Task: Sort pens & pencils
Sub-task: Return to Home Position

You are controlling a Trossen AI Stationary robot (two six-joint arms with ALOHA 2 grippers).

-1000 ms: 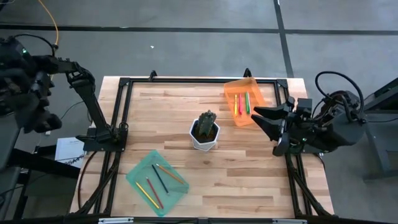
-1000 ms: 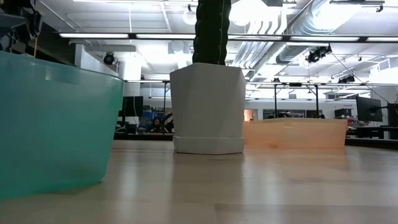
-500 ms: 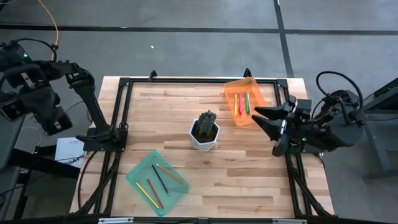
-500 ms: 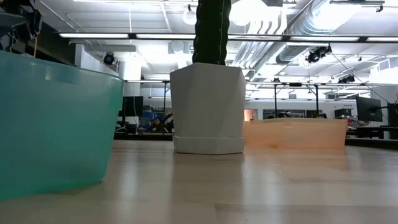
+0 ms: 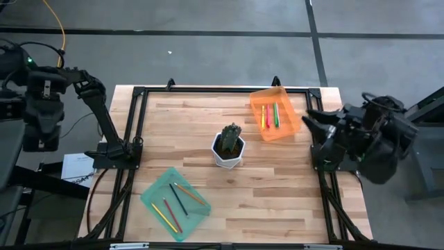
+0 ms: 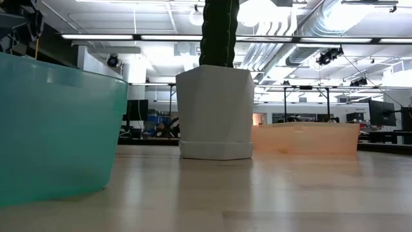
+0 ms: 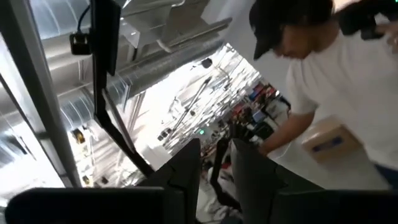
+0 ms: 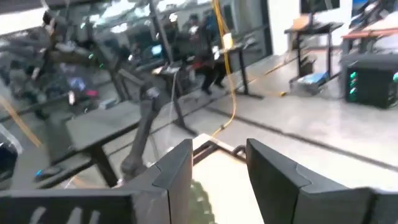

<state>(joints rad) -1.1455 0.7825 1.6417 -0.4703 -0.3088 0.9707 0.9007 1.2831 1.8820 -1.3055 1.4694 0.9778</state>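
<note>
The three pens [image 5: 269,114], pink-red, yellow and green, lie side by side in the orange tray [image 5: 284,125] near the table's far right corner. Several thin pencils [image 5: 177,200] lie in the teal tray [image 5: 154,194] by the near left edge. My left gripper [image 7: 216,171] is raised beyond the table's left edge, open, and faces the room. My right gripper [image 5: 310,119] hangs by the right edge beside the orange tray, open and holding nothing; its wrist view [image 8: 217,168] looks across the room.
A white pot with a cactus [image 5: 229,147] stands mid-table; in the low view it [image 6: 215,109] rises between the teal tray [image 6: 58,129] and the orange tray [image 6: 306,137]. A black frame [image 5: 132,118] edges the table. A person in a white shirt [image 7: 336,81] shows in the left wrist view.
My right gripper has drawn back from beside the orange tray toward the table's right edge and tipped upward. My left arm, off the table's left side, has swung its wrist round. Pens, pencils, trays and pot have stayed put.
</note>
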